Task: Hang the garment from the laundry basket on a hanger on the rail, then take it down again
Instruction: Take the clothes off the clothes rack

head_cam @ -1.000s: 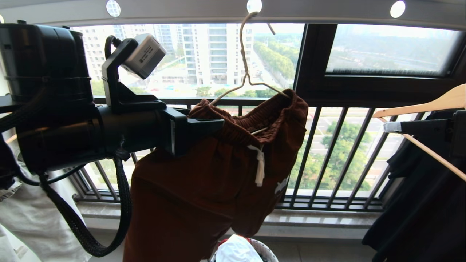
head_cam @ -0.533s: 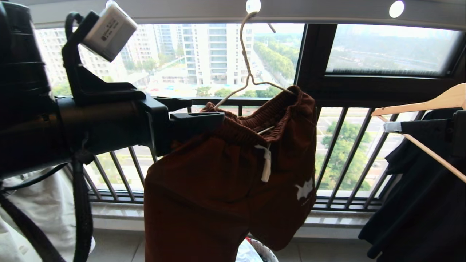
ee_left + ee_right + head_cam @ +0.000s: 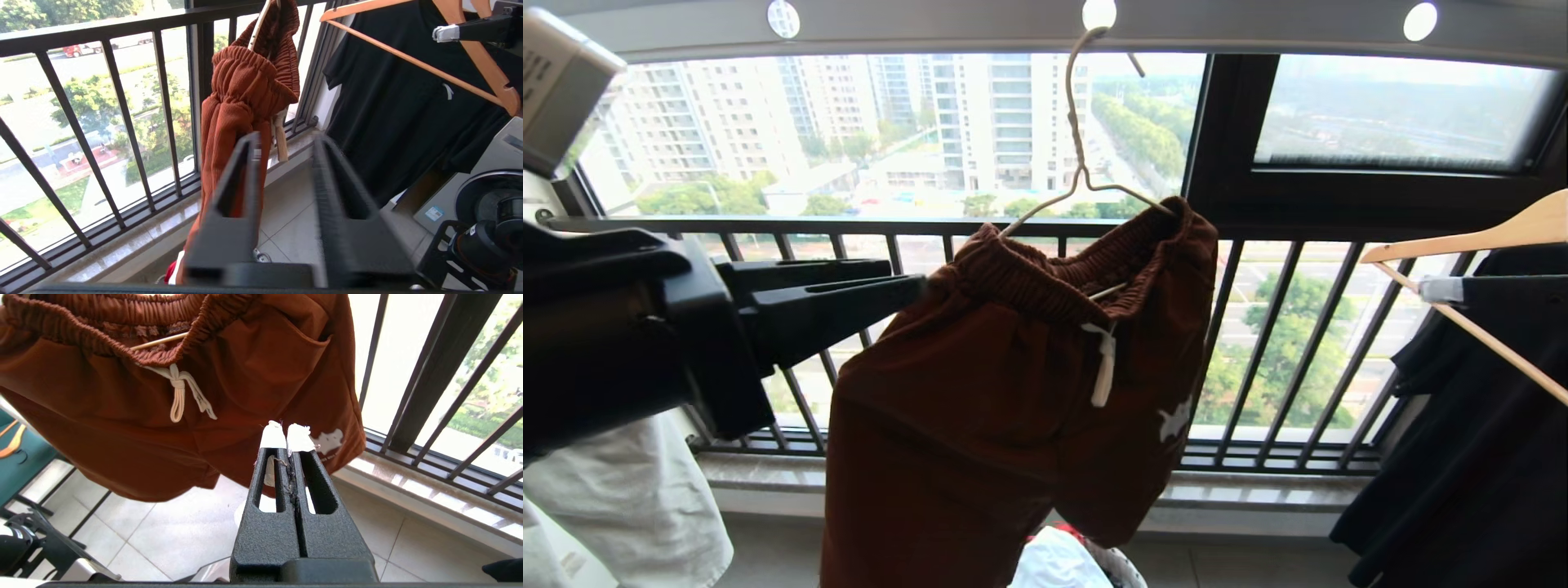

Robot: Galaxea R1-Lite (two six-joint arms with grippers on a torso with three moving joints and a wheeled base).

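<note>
The rust-brown garment (image 3: 1013, 408) hangs by its waistband on the cream wire hanger (image 3: 1078, 163). The hanger's hook sits in a hole of the grey rail (image 3: 931, 24). My left gripper (image 3: 903, 276) points at the waistband's left end from the left. It is open, and only floor shows between its fingers (image 3: 286, 139). My right gripper (image 3: 1441, 287) hovers off to the right, shut and empty. In the right wrist view its white-taped tips (image 3: 286, 437) sit low in front of the garment (image 3: 122, 408), near the white print. The laundry basket's rim (image 3: 1115, 563) peeks out below the garment.
A wooden hanger (image 3: 1462, 237) carries a black garment (image 3: 1462, 474) at the right. The black railing (image 3: 1258, 343) runs behind everything. A pale garment (image 3: 621, 498) hangs at lower left. White cloth (image 3: 1054, 563) lies in the basket. A washing machine (image 3: 490, 192) stands on the right.
My left gripper has let go of the waistband's left end and drawn back to the left. The garment has swung a little on the hanger. The right gripper has barely moved.
</note>
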